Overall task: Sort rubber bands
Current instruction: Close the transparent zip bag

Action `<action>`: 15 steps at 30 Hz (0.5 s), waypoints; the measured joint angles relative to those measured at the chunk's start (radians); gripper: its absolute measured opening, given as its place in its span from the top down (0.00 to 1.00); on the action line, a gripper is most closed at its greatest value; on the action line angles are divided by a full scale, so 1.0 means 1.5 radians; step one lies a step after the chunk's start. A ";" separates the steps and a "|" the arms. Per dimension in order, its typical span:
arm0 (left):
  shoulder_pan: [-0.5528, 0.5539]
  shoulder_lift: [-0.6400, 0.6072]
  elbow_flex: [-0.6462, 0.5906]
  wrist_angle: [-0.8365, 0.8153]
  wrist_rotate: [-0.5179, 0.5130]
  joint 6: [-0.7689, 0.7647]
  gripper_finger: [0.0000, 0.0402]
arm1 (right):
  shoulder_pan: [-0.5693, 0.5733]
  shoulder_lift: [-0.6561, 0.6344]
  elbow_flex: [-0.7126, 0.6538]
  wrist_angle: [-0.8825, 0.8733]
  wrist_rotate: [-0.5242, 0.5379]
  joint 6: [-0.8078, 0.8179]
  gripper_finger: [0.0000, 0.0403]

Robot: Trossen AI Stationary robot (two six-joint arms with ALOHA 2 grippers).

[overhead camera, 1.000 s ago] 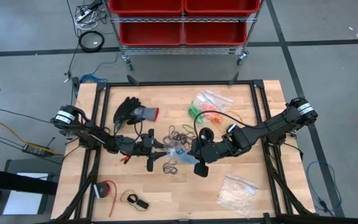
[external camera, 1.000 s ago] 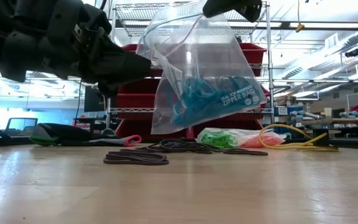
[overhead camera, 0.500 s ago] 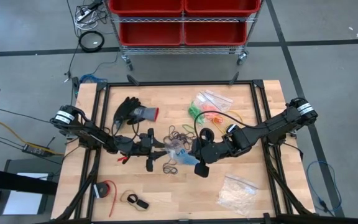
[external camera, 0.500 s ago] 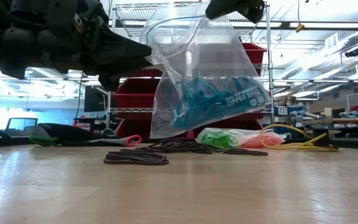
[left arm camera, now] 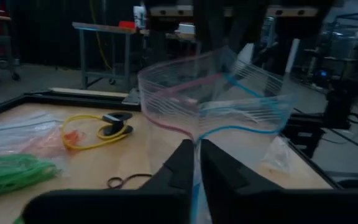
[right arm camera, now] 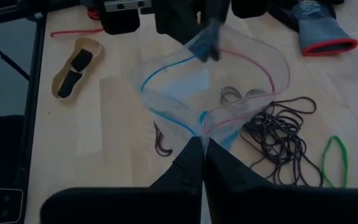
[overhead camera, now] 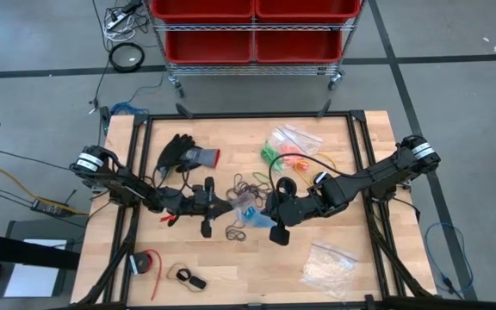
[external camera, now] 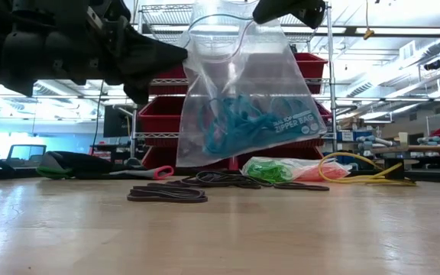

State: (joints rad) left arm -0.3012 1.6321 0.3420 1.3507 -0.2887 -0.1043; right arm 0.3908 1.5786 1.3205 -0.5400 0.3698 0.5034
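A clear zipper bag (external camera: 243, 92) with blue rubber bands (external camera: 239, 118) in its bottom hangs over the table's middle between both grippers. My left gripper (left arm camera: 196, 163) is shut on one side of its open mouth. My right gripper (right arm camera: 201, 155) is shut on the opposite side. In the high view the bag (overhead camera: 244, 205) sits between my left gripper (overhead camera: 224, 205) and right gripper (overhead camera: 262, 208). Loose black rubber bands (overhead camera: 250, 184) lie flat on the wood beyond the bag, and more of them (overhead camera: 235, 231) lie nearer than it. My left gripper pinches the bag's mouth rim (left arm camera: 196, 138) between its two fingers, coming in about level from the table's left. The bag hangs below, clear of the table. My right gripper pinches the opposite mouth rim (right arm camera: 204, 122) between its two fingers, slanting down from the right. The mouth gapes between the two holds.
A black glove with a red cuff (overhead camera: 184, 155) lies at the far left. Bags of green and orange bands (overhead camera: 287, 151) and a yellow cable (external camera: 357, 172) lie at the far right. A clear bag of whitish pieces (overhead camera: 327, 265) lies near right, a red roll (overhead camera: 145, 263) near left.
My left gripper has tipped its fingers upward and drawn them together on the bag's rim. That side of the mouth has risen, and the bag's lower end has swung toward the left, so the bag hangs more upright.
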 joint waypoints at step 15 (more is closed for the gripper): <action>0.000 -0.028 0.000 -0.034 0.086 0.016 1.00 | 0.000 0.000 0.000 -0.065 -0.023 0.051 1.00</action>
State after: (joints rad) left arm -0.3012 1.5903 0.3420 1.2993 -0.1601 -0.0803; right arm 0.3908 1.5784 1.3205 -0.6381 0.3349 0.5794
